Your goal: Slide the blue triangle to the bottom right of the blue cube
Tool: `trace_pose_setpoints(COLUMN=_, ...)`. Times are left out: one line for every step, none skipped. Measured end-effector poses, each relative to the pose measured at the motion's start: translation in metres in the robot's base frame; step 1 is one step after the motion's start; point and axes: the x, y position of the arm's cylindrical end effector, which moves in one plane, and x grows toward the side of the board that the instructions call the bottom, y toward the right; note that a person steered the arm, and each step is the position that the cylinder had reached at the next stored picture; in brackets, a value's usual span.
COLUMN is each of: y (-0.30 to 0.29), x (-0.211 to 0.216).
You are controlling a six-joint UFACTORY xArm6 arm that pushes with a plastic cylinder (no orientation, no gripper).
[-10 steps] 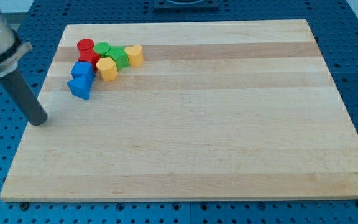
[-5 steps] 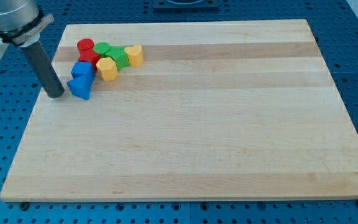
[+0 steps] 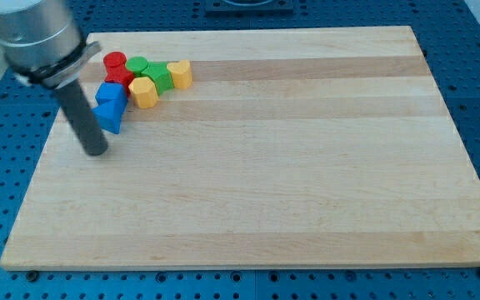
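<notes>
The blue triangle (image 3: 110, 119) lies near the board's upper left, just below the blue cube (image 3: 112, 94) and touching it. My rod comes down from the view's upper left and partly covers the triangle's left side. My tip (image 3: 95, 151) rests on the board just below and left of the blue triangle, close to its lower corner.
A tight cluster sits right of the blue cube: a red cylinder (image 3: 114, 62), a red block (image 3: 122, 77), a green cylinder (image 3: 137, 66), a green block (image 3: 159, 77), and two yellow blocks (image 3: 144, 92) (image 3: 180, 73). The wooden board (image 3: 290, 167) lies on a blue perforated table.
My tip has swung from the board's left edge up toward the blue triangle, then down and right to just below it. The blocks look unmoved.
</notes>
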Motion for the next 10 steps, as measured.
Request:
trace_pose_setpoints(y=-0.002, x=-0.004)
trace_pose_setpoints(y=-0.004, x=-0.018)
trace_pose_setpoints(y=-0.017, x=-0.059)
trace_pose_setpoints(y=-0.017, x=-0.059)
trace_pose_setpoints(y=0.006, x=-0.07)
trace_pose_setpoints(y=0.015, x=-0.073)
trace_pose_setpoints(y=0.015, x=-0.073)
trace_pose_setpoints(y=0.015, x=-0.059)
trace_pose_setpoints(y=0.015, x=0.001)
trace_pose_setpoints(y=0.026, x=-0.011)
